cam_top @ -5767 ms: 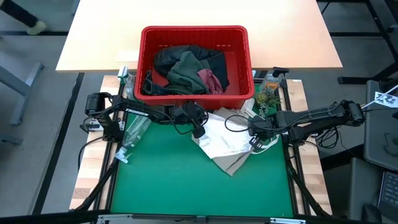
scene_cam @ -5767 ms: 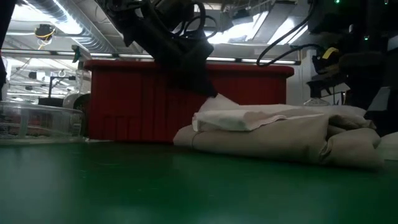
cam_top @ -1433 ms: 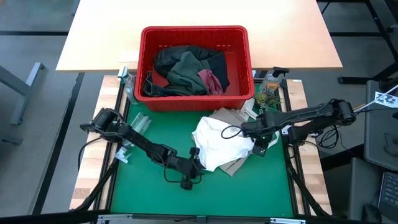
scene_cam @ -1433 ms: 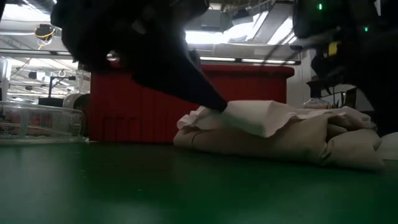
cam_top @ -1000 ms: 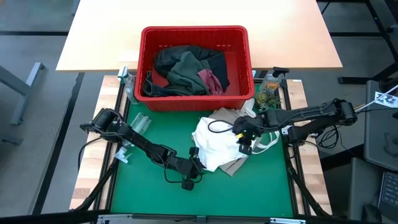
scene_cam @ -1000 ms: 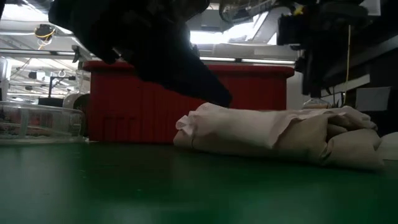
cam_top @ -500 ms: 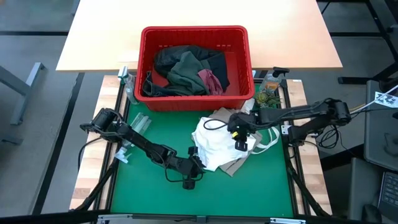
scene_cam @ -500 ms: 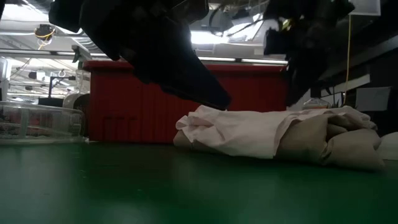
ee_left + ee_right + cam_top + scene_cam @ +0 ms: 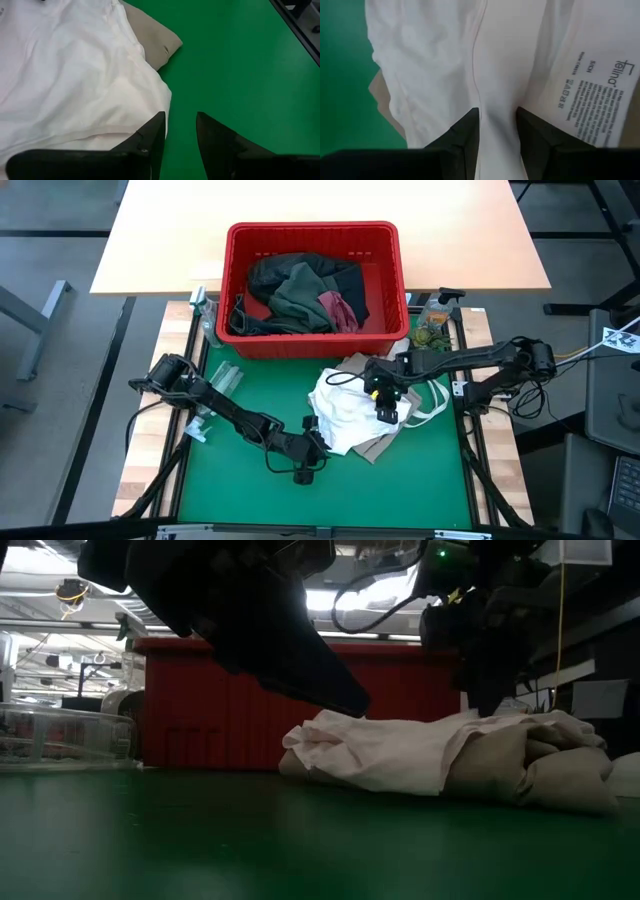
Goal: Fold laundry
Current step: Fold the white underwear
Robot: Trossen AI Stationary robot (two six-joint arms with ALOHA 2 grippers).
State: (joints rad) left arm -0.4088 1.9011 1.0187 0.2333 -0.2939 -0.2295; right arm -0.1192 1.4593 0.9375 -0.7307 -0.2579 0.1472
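A crumpled white cloth garment [image 9: 350, 412] lies on the green mat [image 9: 250, 490] toward its right edge, over a tan fabric piece [image 9: 377, 446] that shows beneath it; the left gripper [image 9: 316, 442] sits low at the garment's near-left edge, its fingers [image 9: 150, 135] parted with only green mat between them, one hovering above the white hem; the right gripper [image 9: 388, 412] hangs over the garment's middle, fingers [image 9: 466, 131] apart with a ridge of white cloth between them, whether pinched I cannot tell; a red slatted plastic basket [image 9: 312, 232] at the mat's far edge holds dark, olive-green and maroon clothes [image 9: 305, 292].
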